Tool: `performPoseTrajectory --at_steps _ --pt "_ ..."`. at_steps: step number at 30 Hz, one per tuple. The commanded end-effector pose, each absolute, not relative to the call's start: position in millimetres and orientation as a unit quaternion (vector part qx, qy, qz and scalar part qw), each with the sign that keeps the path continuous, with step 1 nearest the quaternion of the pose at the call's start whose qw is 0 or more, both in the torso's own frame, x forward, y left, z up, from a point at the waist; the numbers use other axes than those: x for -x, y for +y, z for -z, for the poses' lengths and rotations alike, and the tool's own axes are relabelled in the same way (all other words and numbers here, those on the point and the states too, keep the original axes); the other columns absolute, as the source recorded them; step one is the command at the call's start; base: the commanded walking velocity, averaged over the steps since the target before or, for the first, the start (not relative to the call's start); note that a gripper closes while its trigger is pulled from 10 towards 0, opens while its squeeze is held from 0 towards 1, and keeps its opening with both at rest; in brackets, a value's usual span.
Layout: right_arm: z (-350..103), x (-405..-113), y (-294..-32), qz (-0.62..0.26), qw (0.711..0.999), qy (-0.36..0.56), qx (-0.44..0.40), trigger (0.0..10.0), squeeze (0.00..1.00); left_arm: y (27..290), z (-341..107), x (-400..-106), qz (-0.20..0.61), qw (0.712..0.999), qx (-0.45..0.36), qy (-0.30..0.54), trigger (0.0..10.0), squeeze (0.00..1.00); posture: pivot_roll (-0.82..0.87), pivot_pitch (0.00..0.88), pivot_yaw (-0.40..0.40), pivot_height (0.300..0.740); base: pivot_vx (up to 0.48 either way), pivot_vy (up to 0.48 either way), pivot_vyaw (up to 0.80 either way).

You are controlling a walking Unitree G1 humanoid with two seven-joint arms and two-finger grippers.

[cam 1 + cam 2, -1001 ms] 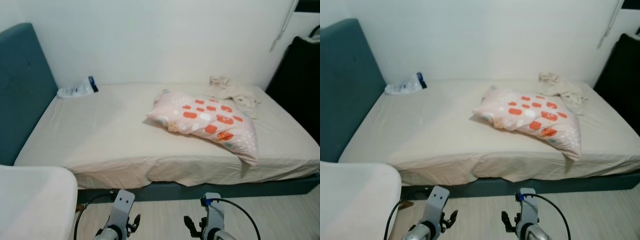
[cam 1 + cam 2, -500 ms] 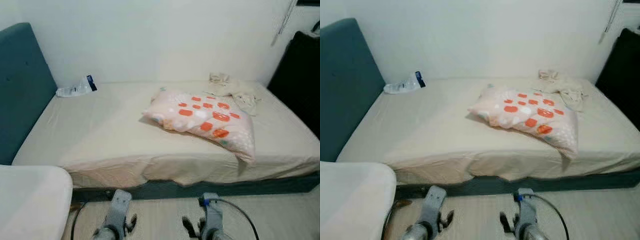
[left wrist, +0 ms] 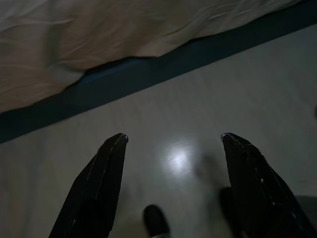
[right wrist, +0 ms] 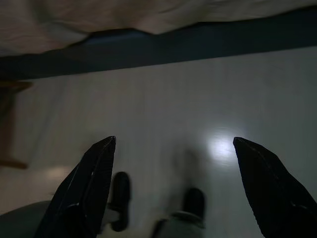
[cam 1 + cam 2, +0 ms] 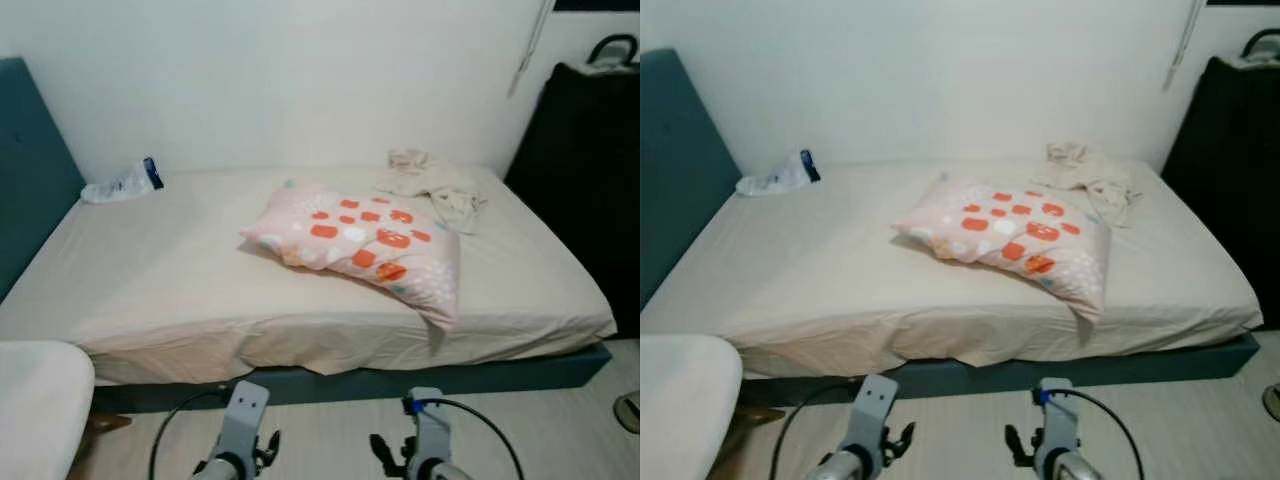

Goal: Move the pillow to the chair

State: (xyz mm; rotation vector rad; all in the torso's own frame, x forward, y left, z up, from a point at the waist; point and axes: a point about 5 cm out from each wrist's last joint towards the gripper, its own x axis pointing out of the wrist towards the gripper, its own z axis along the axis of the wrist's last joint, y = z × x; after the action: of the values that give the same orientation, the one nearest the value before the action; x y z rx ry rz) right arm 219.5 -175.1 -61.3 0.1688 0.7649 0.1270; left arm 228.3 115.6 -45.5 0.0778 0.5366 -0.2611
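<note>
The task is only at its start: the pillow (image 5: 355, 243) lies on the bed (image 5: 150, 290), a little toward the robot's right of the middle and near the front edge, with one corner reaching close to that edge, and nothing holds it. The white chair (image 5: 35, 400) shows at the lower left corner, just beside the bed, and it carries nothing that I can see. So the whole work is left, in my judgement: to come near, to take the pillow, to carry it to the chair. The left hand (image 3: 173, 141) and the right hand (image 4: 173, 144) both hang low over the floor (image 3: 198, 104) in front of the bed frame, each with its two black fingers spread wide and gripping nothing. Behind the pillow lies a crumpled cloth (image 5: 430, 185), and a plastic bag (image 5: 120, 183) rests at the far left by the wall. Compared with one second ago, the whole picture has shifted to the left (the camera turned, the things did not move), so less of the chair and headboard (image 5: 30, 170) is seen and more of the dark furniture (image 5: 590, 190) on the right.
</note>
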Motion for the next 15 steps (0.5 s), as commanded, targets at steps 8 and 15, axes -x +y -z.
performPoseTrajectory --at_steps 8,15 --pt "62.6 -218.3 -169.2 -0.064 0.921 0.374 -0.091 10.0 0.00 120.8 45.4 -228.5 0.125 0.956 -0.037 0.264 10.0 0.00 0.02 0.011 -0.023 0.740 0.000 0.000 0.00" --pt "63.1 -217.4 -169.1 -0.064 0.920 0.375 -0.091 10.0 0.00 120.5 45.1 -228.8 0.128 0.956 -0.040 0.262 10.0 0.00 0.02 0.010 -0.022 0.740 0.297 0.000 0.00"
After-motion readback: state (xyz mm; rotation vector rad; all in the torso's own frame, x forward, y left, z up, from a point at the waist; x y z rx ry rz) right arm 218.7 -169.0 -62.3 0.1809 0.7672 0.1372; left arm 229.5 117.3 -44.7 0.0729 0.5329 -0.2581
